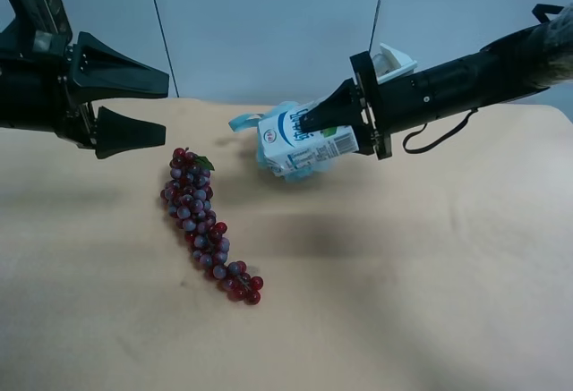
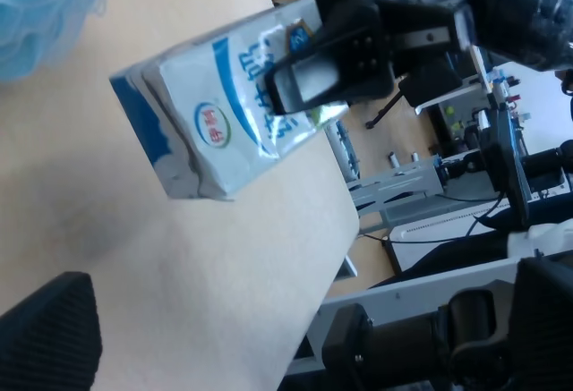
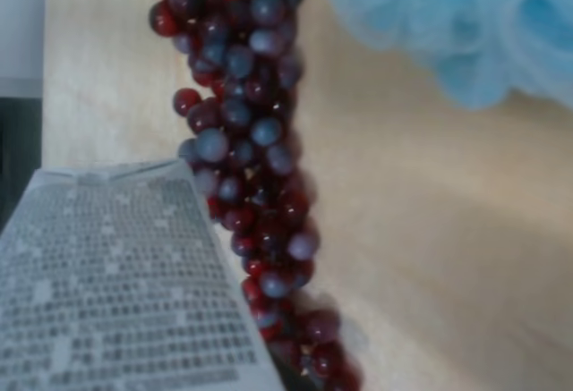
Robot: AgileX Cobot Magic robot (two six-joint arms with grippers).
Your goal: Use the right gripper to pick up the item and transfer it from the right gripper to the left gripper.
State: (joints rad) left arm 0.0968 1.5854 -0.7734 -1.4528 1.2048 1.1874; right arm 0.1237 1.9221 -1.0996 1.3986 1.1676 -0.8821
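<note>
While the right end effector (image 1: pixel 315 123) reaches in from the upper right of the exterior high frame and is clamped on the carton (image 1: pixel 300 148), the left end effector (image 1: pixel 166 107) hangs at the upper left. Its two black fingers are spread apart with nothing between them.

The carton is white with blue print and sits tilted just above the middle of the frame, its barcode side toward the camera. It is held clear of the counter (image 1: pixel 430 284), and the left wrist view shows bare counter and a faint shadow under it.

A pale blue mesh puff (image 1: pixel 242 123) lies just behind and below the carton. Whether the two touch is hard to tell, since the carton hides most of the puff.

A bunch of grapes (image 1: pixel 201 221), red and purplish, lies on the counter at left of centre. It runs diagonally from upper left to lower right, with a green leaf at its upper end. The bunch is apart from both end effectors.

In the right wrist view the carton's printed side is close and blurred, with the grapes and puff beyond it.
</note>
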